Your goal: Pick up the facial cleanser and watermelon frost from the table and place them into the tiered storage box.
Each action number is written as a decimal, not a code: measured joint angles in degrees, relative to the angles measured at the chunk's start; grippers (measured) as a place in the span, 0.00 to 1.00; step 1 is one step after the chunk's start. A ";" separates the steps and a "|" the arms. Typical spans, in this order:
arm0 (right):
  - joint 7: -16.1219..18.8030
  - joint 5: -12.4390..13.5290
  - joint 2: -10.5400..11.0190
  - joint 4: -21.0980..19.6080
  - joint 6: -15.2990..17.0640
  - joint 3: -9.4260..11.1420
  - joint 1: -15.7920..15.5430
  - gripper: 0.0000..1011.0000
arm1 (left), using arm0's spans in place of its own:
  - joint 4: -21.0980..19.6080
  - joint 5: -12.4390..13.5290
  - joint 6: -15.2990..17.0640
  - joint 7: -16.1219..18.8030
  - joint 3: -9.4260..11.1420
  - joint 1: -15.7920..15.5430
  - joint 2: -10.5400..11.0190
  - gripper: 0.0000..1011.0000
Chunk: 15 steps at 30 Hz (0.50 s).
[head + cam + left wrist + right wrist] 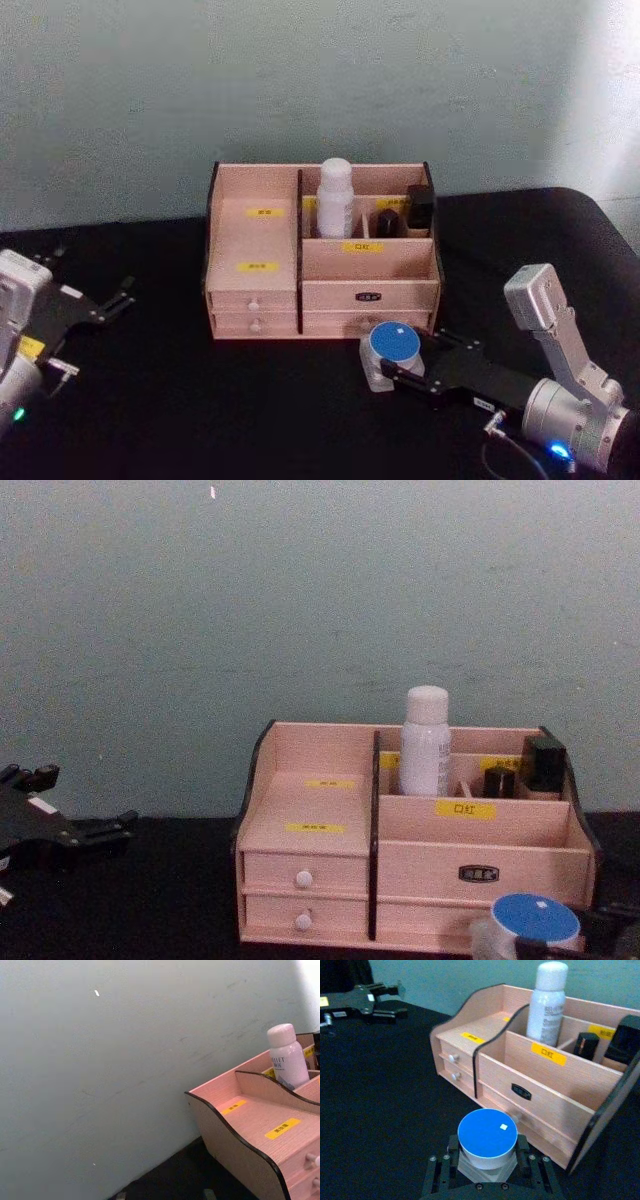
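The tiered storage box (250, 240) (320, 800) stands at the table's middle back against the wall. A white bottle, the facial cleanser (335, 200) (547, 1005) (287, 1062), stands upright in its rear compartment. A round jar with a blue lid, the watermelon frost (393, 345) (486, 1135) (535, 918), is just in front of the box's lower right drawers. My right gripper (397, 362) (487, 1162) is shut on the jar's pale body from both sides. I cannot tell whether the jar rests on the table. My left gripper (122, 292) (390, 999) hovers open at the far left, away from the box.
A dark tube (388, 220) and a black block (420, 205) stand in the box's rear right compartments. The black tabletop (180, 400) stretches left and in front of the box. A pale wall (300, 600) rises right behind it.
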 joint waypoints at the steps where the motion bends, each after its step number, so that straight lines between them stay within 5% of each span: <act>1: 0.10 0.07 0.05 -0.11 0.00 -0.09 0.05 0.68 | 0.00 0.00 0.00 0.00 0.00 -0.01 0.00 0.99; 15: 1.14 1.63 -0.45 -1.17 0.19 -2.33 2.79 0.68 | 0.00 0.00 0.00 0.00 0.00 0.00 0.00 0.99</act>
